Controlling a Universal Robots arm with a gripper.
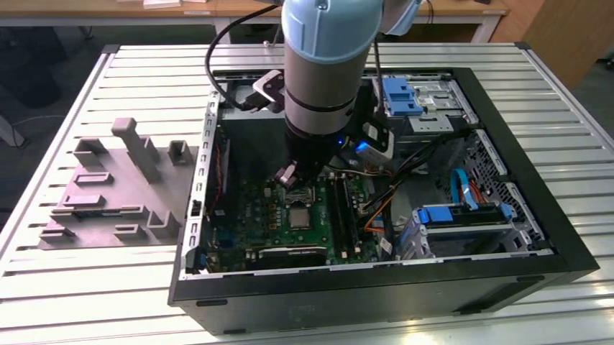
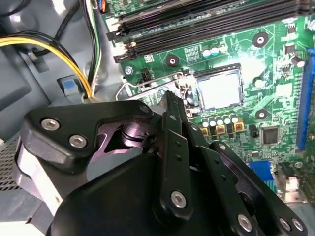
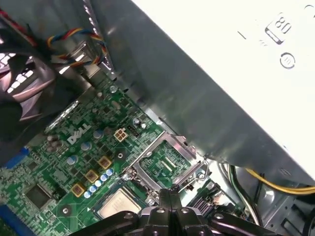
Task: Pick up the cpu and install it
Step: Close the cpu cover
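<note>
Gripper (image 2: 170, 101): jaws sitting closed, gripping nothing, hovering beside the socket (image 2: 214, 88).
Cpu (image 2: 220, 90): lying seated in socket.

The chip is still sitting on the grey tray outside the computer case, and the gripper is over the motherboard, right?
Not quite. The chip already lies in the socket on the motherboard, as the second wrist view shows, not on the grey tray. The gripper is over the motherboard, inside the computer case.
</note>
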